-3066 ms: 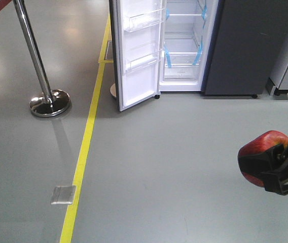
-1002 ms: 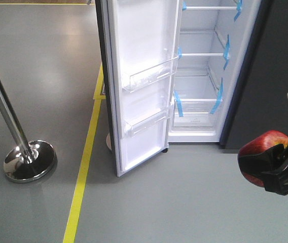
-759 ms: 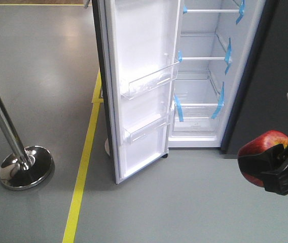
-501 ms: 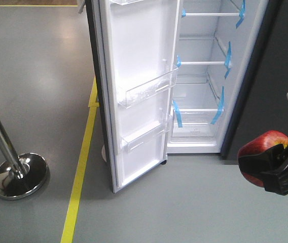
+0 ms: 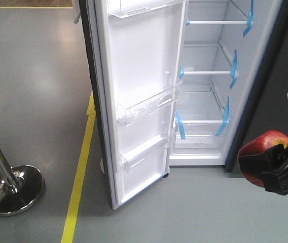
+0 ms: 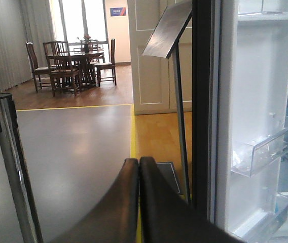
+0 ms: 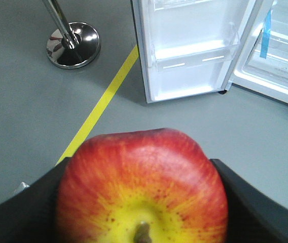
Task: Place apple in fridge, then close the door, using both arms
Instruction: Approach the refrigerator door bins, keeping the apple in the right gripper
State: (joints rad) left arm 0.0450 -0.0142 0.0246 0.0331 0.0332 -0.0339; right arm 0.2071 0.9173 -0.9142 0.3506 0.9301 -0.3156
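My right gripper (image 5: 263, 163) is shut on the red apple (image 5: 263, 147) and holds it above the floor at the front view's right edge. The apple (image 7: 143, 185) fills the right wrist view between the black fingers (image 7: 255, 212), stem dimple toward the camera. The fridge (image 5: 207, 86) stands open ahead, white inside, with shelves and blue tape strips. Its door (image 5: 139, 91) is swung wide open toward me, with clear bins inside. It also shows in the left wrist view (image 6: 255, 116) and the right wrist view (image 7: 189, 45). My left gripper (image 6: 138, 161) is shut and empty, left of the door's edge.
A chrome stanchion post with a round base (image 5: 9, 187) stands at the left, also in the right wrist view (image 7: 73, 44) and left wrist view (image 6: 12, 162). A yellow floor line (image 5: 80, 177) runs past the door. A slanted sign stand (image 6: 172, 76) stands behind the door.
The fridge and its door have grown larger and nearer in the front view; the stanchion has slid to the lower left. The right gripper still holds the apple in the same pose.
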